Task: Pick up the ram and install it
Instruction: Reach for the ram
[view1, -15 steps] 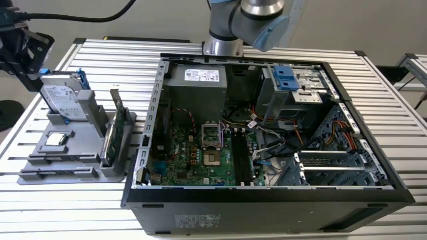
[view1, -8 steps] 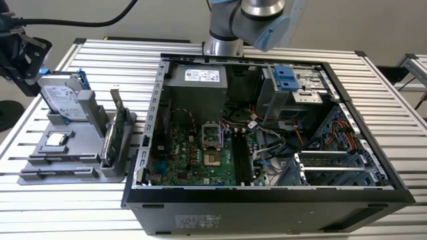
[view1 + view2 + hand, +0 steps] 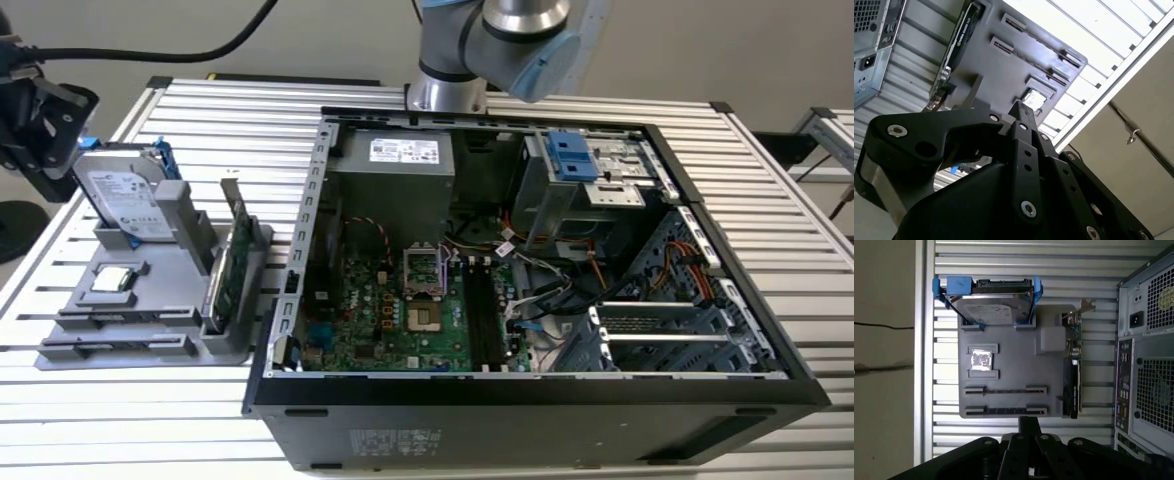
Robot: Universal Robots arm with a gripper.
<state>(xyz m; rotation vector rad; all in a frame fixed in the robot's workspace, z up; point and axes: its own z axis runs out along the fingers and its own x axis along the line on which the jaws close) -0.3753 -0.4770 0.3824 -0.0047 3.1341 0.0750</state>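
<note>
My gripper point(image 3: 1029, 423) hangs high over the grey parts holder point(image 3: 1014, 370), with its black fingers closed together and nothing between them. In the second wrist view the same closed gripper point(image 3: 1021, 109) points at the holder point(image 3: 1004, 75). A thin dark strip stands edge-on in the holder's long slot point(image 3: 1004, 411) nearest my fingertips, and it looks like the ram. Its face and colour are hidden. A second, thinner strip sits in the neighbouring slot point(image 3: 1004, 390). In the exterior view the holder point(image 3: 147, 300) lies to the left of the open computer case point(image 3: 694, 300).
On the holder stand a silver hard drive with blue rails point(image 3: 994, 305), a small square chip point(image 3: 979, 360) and an upright green card point(image 3: 238, 265). The case's motherboard has long black memory slots point(image 3: 481, 315). The arm's base point(image 3: 447, 90) rises behind the case. Black equipment point(image 3: 34, 120) stands at the exterior view's left.
</note>
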